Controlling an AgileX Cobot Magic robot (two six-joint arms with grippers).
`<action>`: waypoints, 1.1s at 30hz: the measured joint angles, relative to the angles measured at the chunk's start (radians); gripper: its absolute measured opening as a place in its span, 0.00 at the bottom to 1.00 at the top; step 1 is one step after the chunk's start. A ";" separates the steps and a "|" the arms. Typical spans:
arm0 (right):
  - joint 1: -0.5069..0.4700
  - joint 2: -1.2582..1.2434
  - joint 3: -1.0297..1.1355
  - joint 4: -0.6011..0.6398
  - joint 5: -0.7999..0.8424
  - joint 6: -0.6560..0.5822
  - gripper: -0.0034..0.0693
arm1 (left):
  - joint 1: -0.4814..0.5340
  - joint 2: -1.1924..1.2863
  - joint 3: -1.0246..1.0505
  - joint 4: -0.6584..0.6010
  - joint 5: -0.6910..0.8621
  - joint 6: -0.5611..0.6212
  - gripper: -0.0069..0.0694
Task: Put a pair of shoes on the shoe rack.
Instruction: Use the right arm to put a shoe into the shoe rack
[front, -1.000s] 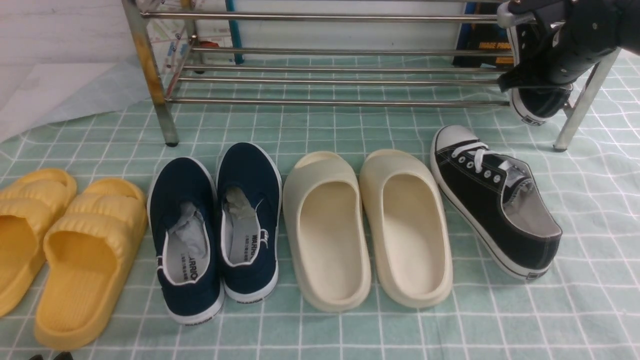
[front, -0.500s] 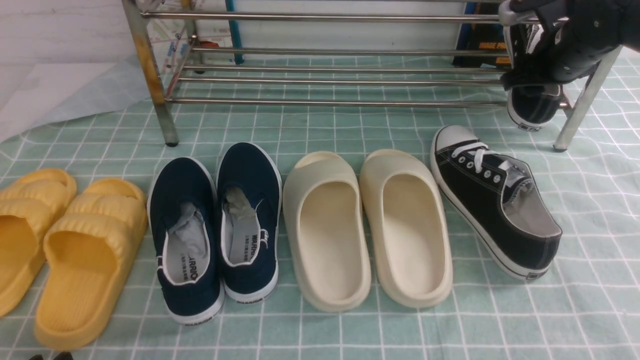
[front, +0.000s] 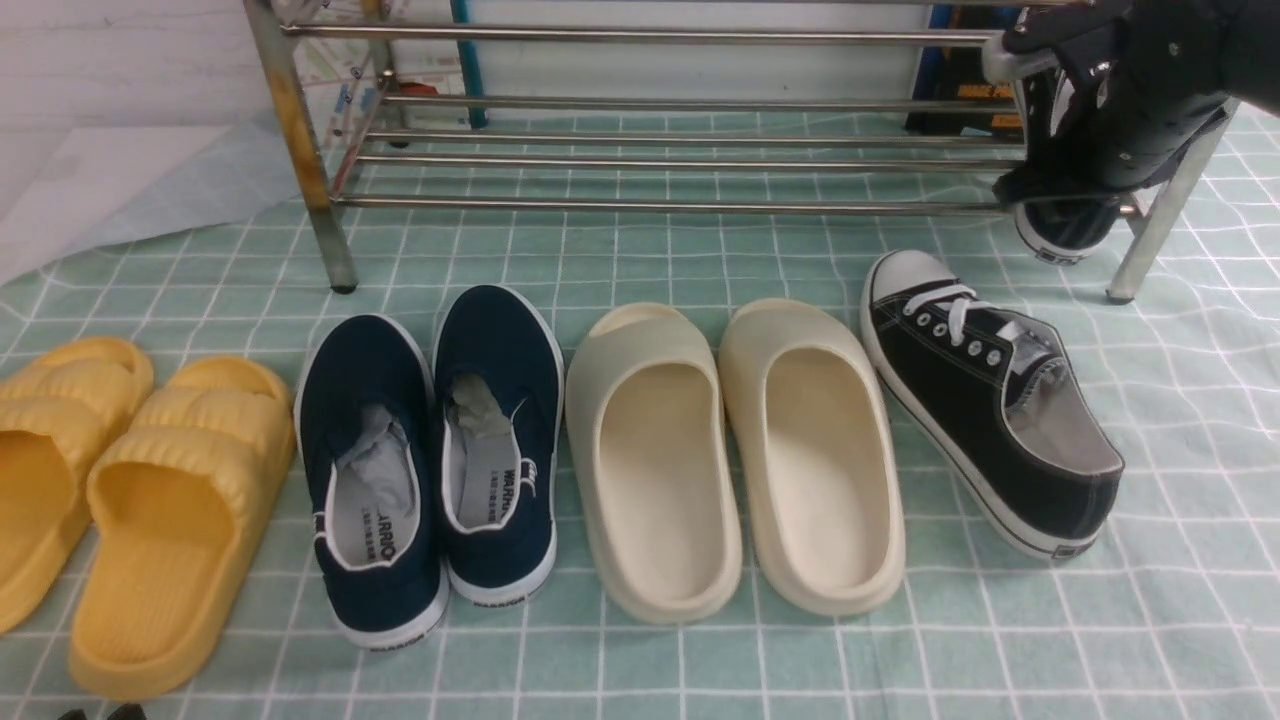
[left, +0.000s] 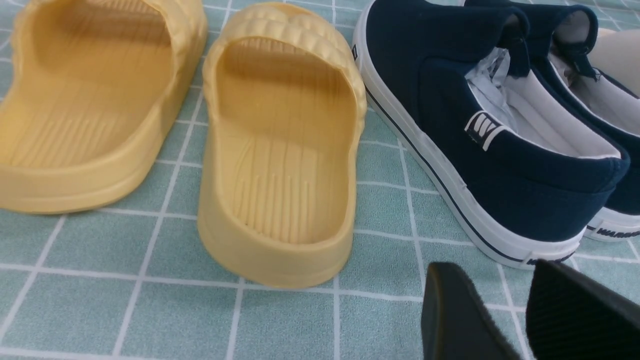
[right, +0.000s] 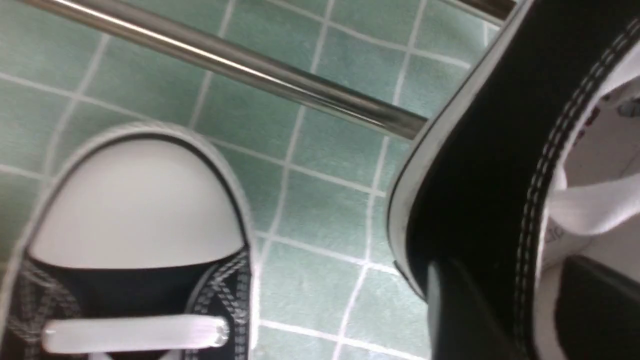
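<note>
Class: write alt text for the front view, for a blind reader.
The right gripper is closing on one black sneaker at the right end of the shoe rack. Its mate lies on checked cloth beside cream slides, navy slip-ons, yellow slides.

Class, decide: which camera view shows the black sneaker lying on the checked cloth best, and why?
The front view: the lying black sneaker appears whole, toe cap to heel. The right wrist view catches only its white toe cap and first lace, beside the other sneaker. The left wrist view misses it.
</note>
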 joint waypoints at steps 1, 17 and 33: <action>0.001 0.000 0.000 -0.008 0.002 0.000 0.36 | 0.000 0.000 0.000 0.000 0.000 0.000 0.40; 0.011 -0.058 0.002 -0.071 0.046 -0.106 0.10 | 0.000 0.000 0.000 0.000 0.001 0.000 0.40; 0.032 -0.058 0.002 0.150 0.026 -0.655 0.10 | 0.000 0.000 0.000 0.000 0.001 0.000 0.40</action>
